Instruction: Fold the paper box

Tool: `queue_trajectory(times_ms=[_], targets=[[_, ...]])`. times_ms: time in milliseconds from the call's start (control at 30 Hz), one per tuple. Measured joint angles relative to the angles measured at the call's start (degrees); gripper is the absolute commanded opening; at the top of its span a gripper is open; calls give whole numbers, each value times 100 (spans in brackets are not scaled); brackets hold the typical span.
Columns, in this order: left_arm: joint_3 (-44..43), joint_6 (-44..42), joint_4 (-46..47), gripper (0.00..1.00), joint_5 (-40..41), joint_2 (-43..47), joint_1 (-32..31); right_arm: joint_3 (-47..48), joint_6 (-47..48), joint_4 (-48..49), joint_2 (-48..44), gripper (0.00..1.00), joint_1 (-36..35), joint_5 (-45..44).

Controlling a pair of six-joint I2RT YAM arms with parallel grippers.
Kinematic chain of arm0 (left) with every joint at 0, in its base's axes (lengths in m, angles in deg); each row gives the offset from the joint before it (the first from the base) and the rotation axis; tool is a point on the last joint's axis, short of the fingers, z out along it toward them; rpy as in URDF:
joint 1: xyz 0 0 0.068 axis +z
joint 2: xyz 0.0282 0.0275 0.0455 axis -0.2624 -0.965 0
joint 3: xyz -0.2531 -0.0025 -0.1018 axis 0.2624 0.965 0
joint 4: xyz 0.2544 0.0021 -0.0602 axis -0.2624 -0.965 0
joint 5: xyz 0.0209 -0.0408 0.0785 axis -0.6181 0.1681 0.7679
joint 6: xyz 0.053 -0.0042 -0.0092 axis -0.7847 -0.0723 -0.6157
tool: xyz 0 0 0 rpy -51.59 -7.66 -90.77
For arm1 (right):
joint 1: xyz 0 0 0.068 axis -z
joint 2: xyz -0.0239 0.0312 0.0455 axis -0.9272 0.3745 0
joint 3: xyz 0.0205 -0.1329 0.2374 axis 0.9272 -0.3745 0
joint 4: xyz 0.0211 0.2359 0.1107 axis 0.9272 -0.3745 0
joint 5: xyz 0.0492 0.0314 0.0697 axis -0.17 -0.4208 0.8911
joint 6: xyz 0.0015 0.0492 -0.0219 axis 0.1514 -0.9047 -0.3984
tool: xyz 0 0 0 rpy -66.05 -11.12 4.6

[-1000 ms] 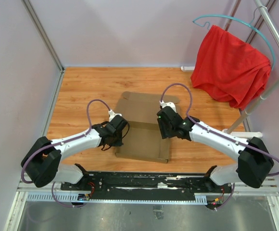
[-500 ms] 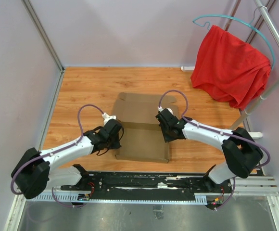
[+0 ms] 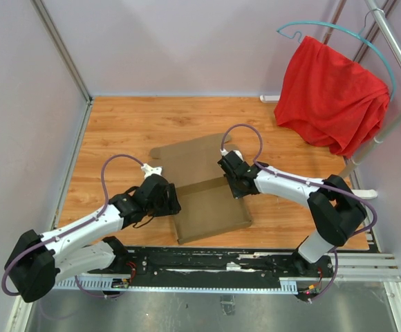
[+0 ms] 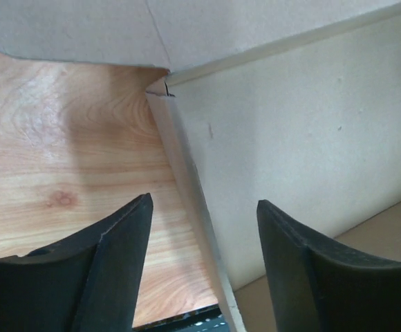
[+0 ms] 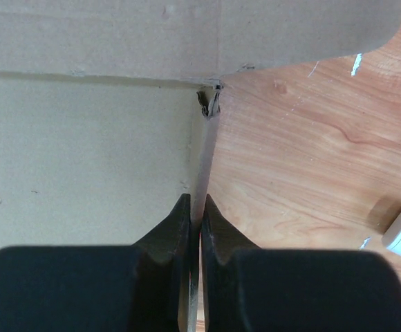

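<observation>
Paper box [image 3: 204, 190] lies open on the worktop [image 3: 117, 124] between both arms, long axis running away from them. Left tool [image 4: 202, 207] stands wide astride its left side wall; right tool [image 5: 196, 207], slightly farther, pinches the right wall.

The left arm [image 3: 83, 232] lies low, stretching from its base at the near left up and to the right, and ends in the left gripper [image 3: 169, 202]. Its jaws stand apart, with one dark finger [image 4: 117, 263] on each side of a side wall of the box [image 3: 207, 207]. The right arm [image 3: 290, 187] folds sharply at the elbow above its base at the near right, and its forearm runs leftward. The right gripper [image 3: 234, 184] has its fingers [image 5: 173, 235] pressed together, pinching the thin wall on the opposite side of the box.
</observation>
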Motion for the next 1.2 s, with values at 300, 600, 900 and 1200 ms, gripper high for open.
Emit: queue_trajectory(times_ms=[300,600,900,1200], targets=[[0,37,-63,99,186,216,0,87,101,-33,92,33,0,-83],[-11,44,-109,99,476,1386,0,-72,72,-122,-107,84,0,-111],[-149,37,-160,99,529,1150,7,-380,225,11,-1471,18,195,83],[-586,-227,153,97,20,745,1145,-942,286,1384,-2203,55,2625,3003]])
